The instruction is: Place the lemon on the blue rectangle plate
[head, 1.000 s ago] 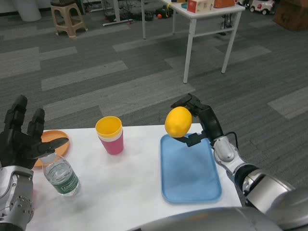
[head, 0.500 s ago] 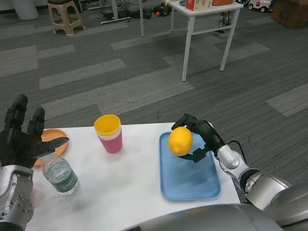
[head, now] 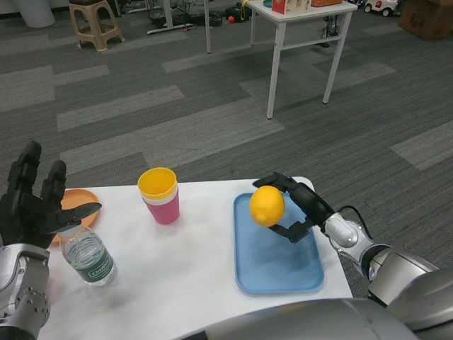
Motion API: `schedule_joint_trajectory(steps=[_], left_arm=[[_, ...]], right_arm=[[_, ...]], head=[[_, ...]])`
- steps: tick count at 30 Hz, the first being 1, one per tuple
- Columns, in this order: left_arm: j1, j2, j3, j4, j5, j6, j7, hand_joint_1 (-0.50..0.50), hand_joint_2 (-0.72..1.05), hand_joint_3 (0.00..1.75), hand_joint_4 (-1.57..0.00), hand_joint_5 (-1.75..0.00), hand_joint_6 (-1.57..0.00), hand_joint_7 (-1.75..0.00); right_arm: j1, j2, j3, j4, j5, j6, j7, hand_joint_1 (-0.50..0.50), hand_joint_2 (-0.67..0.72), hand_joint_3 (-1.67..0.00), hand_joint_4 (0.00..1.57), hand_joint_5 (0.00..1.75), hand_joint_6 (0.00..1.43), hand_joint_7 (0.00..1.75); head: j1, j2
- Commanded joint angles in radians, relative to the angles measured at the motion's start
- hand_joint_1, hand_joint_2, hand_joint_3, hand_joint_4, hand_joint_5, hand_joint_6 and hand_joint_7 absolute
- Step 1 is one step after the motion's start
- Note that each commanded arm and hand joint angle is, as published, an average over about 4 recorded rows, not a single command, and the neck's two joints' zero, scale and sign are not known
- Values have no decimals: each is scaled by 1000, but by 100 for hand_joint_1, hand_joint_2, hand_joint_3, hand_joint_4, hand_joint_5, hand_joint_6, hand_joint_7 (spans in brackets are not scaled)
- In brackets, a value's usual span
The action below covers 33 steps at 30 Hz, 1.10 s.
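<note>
Lemon (head: 267, 205) in right hand (head: 297, 209) — over blue plate (head: 277, 265) — stacked cups (head: 160, 195) well left.

One head view; looks forward and down over the white table (head: 191, 283); near.

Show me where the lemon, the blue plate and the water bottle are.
lemon (head: 267, 205), head view, middle of its yellow skin.
blue plate (head: 276, 265), head view, bare flat bottom.
water bottle (head: 88, 256), head view, on its label.
</note>
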Motion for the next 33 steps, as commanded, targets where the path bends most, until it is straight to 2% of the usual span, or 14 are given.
schedule_joint_trajectory(steps=[1, 5, 10, 13, 22, 25, 27, 28, 31, 33], left_arm=[[-17, 2, -2, 11, 4, -6, 3, -47, 16, 9, 0, -21, 0, -21], [-19, 2, -2, 16, 4, -6, 3, -46, 16, 9, 0, -21, 0, -21], [-19, 2, -2, 18, 4, -6, 3, -46, 16, 9, 0, -21, 0, -21], [-19, 3, -2, 20, 3, -6, 3, -47, 16, 9, 0, -21, 0, -21], [-26, 7, -9, 35, -2, -6, 3, -47, 16, 9, 0, -21, 0, -21], [-28, 8, -11, 40, -2, -6, 3, -47, 16, 9, 0, -21, 0, -21], [-31, 9, -14, 43, -3, -6, 3, -46, 16, 9, 0, -21, 0, -21], [-32, 9, -15, 45, -4, -6, 3, -46, 16, 9, 0, -21, 0, -21], [-36, 10, -19, 49, -4, -6, 3, -46, 16, 9, 0, -21, 0, -21], [-38, 10, -21, 52, -4, -6, 3, -47, 16, 9, 0, -21, 0, -21]], right_arm=[[-2, -12, -2, 7, 21, 5, 10, -26, -54, -135, 0, 0, 1, 2], [-3, -14, -1, 8, 31, 5, 19, -29, -54, -129, 0, 0, 0, 0], [-4, -16, -1, 9, 38, 4, 35, -29, -54, -109, 0, 0, 0, 0], [-4, -17, 5, 9, 48, 4, 54, -29, -54, -103, 0, 0, 0, 0], [6, -35, 21, 13, 69, 9, 126, -33, -54, -109, 0, 0, 0, 0], [19, -37, 20, 18, 97, 9, 136, -33, -54, -93, 0, 0, 0, 0], [22, -35, 17, 27, 135, 7, 138, -33, -54, -75, 0, 0, 0, 0], [22, -34, 16, 33, 154, 7, 138, -33, -51, -59, 0, 0, 0, 0], [28, -31, 2, 41, 210, 5, 134, -33, -29, -22, 0, 0, 0, 0], [35, -30, -11, 32, 229, 3, 125, -33, -8, -10, 0, 0, 0, 0]], head=[[1, -2], [4, -4], [5, -8], [4, -13], [4, -28], [1, -31], [-2, -34], [-3, -34], [-5, -35], [-6, -38]])
